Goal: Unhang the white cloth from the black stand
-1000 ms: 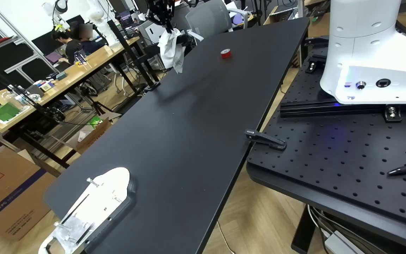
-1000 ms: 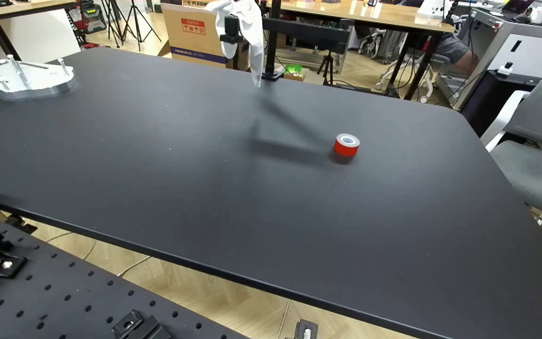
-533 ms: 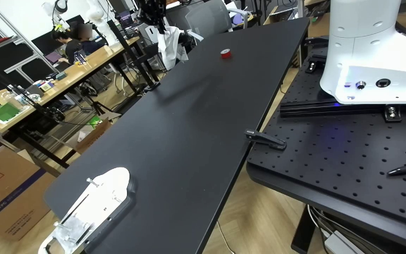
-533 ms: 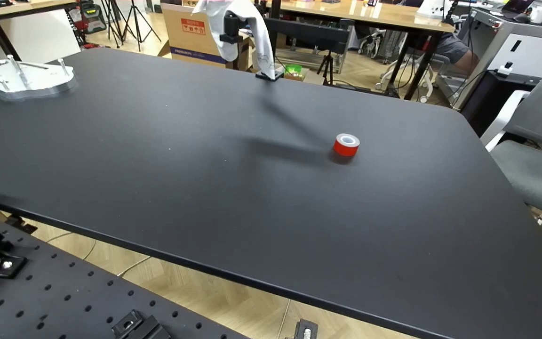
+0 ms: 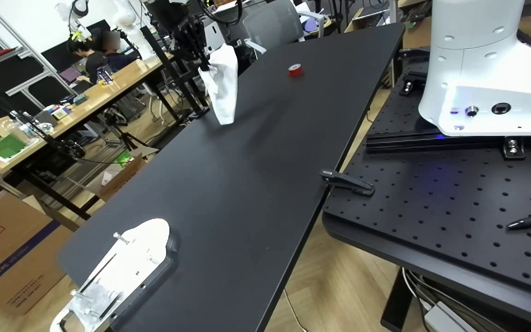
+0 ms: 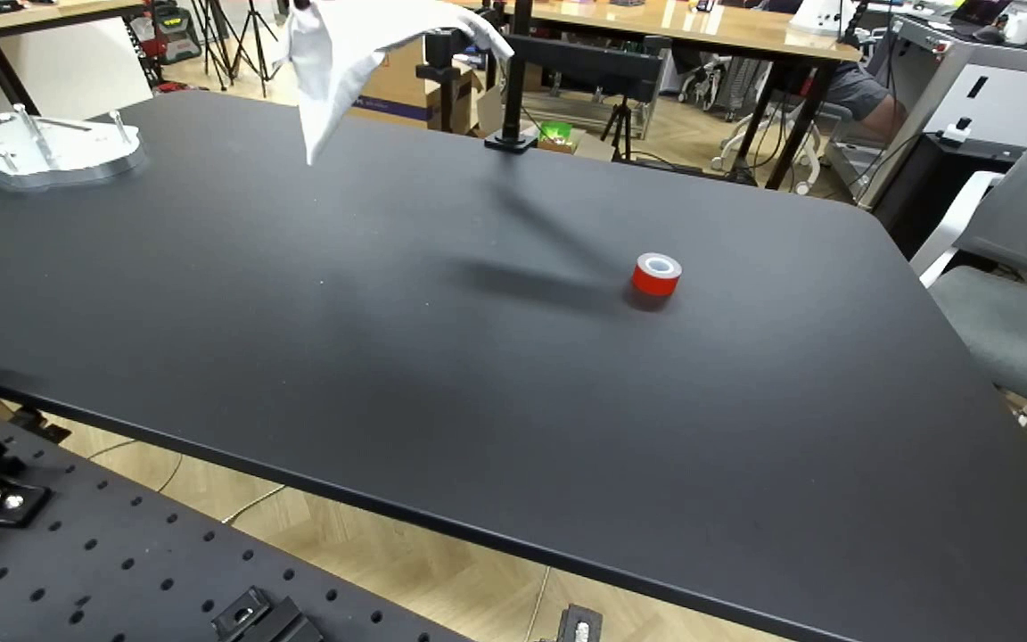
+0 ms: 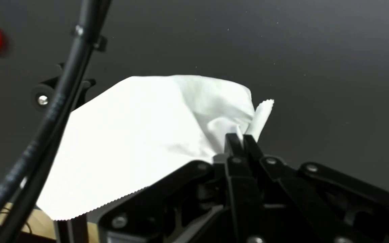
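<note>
The white cloth (image 5: pixel 223 87) hangs from my gripper (image 5: pixel 206 68), above the dark table. In an exterior view the cloth (image 6: pixel 340 62) stretches from the top edge rightwards to the black stand (image 6: pixel 518 89). Its right end passes over a short black arm (image 6: pixel 439 71); whether it touches is unclear. In the wrist view the fingertips (image 7: pixel 241 137) are closed on a bunched part of the cloth (image 7: pixel 123 145), which spreads out to the left. The stand's post also shows in an exterior view (image 5: pixel 170 69). The gripper is almost wholly out of frame in the exterior view with the stretched cloth.
A red tape roll (image 6: pixel 656 278) lies on the table (image 6: pixel 478 401), right of the stand. A white plate with pegs (image 5: pixel 138 251) lies at the table's far end. A grey chair (image 6: pixel 1022 267) stands beside the table. A black cable (image 7: pixel 56 111) crosses the wrist view.
My gripper has moved away from the stand with the cloth, leftwards in both exterior views. The cloth has been drawn off the short arm's side and now stretches out rather than hanging around it.
</note>
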Motion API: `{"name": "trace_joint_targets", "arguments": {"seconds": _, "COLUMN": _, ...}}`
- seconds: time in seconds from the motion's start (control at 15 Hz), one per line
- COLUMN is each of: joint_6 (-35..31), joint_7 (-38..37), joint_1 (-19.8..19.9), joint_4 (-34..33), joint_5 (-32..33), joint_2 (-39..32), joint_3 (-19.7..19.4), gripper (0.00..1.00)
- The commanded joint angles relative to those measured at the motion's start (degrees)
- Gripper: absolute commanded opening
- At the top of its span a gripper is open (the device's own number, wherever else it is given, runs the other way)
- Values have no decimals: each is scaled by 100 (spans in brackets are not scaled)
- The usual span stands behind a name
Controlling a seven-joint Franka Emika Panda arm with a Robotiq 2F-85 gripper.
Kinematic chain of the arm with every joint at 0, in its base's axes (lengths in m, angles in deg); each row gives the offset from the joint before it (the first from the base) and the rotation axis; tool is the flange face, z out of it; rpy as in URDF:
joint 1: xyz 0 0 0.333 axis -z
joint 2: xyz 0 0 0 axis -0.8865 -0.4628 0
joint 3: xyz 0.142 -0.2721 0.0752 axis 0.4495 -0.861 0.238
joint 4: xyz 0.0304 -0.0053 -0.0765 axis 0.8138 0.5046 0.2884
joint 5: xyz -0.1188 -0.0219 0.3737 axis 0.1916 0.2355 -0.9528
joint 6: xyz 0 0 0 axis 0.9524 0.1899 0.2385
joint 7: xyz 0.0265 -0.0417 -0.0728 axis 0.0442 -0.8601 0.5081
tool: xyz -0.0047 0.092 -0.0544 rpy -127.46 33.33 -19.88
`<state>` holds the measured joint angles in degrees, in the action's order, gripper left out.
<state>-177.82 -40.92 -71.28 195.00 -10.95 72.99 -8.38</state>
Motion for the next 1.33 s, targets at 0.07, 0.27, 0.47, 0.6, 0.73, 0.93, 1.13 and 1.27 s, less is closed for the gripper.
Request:
{"name": "trace_joint_targets", "arguments": {"seconds": 0.07, "joint_6": 354, "joint_7": 340, "joint_1": -93, "joint_4": -293, "joint_5": -50, "joint_2": -558, "joint_3": 54, "gripper": 1}}
{"name": "trace_joint_targets", "arguments": {"seconds": 0.27, "joint_6": 517, "joint_7": 482, "joint_1": -136, "joint_4": -418, "joint_5": -38, "joint_2": -921, "joint_3": 53, "gripper": 1}}
{"name": "trace_joint_targets", "arguments": {"seconds": 0.47, "joint_6": 626, "joint_7": 601, "joint_1": -201, "joint_4": -532, "joint_5": 48, "joint_2": -1221, "joint_3": 57, "gripper": 1}}
{"name": "trace_joint_targets", "arguments": {"seconds": 0.6, "joint_6": 681, "joint_7": 612, "joint_1": -282, "joint_4": -594, "joint_5": 228, "joint_2": -1363, "joint_3": 39, "gripper": 1}}
{"name": "trace_joint_targets", "arguments": {"seconds": 0.73, "joint_6": 644, "joint_7": 459, "joint_1": -382, "joint_4": -634, "joint_5": 526, "joint_2": -1453, "joint_3": -19, "gripper": 31}}
{"name": "trace_joint_targets", "arguments": {"seconds": 0.93, "joint_6": 528, "joint_7": 73, "joint_1": -449, "joint_4": -678, "joint_5": 749, "joint_2": -1450, "joint_3": -101, "gripper": 50}}
{"name": "trace_joint_targets", "arguments": {"seconds": 1.13, "joint_6": 533, "joint_7": -109, "joint_1": -423, "joint_4": -705, "joint_5": 697, "joint_2": -1354, "joint_3": -132, "gripper": 70}}
{"name": "trace_joint_targets", "arguments": {"seconds": 1.27, "joint_6": 503, "joint_7": -171, "joint_1": -417, "joint_4": -691, "joint_5": 712, "joint_2": -1287, "joint_3": -156, "gripper": 84}}
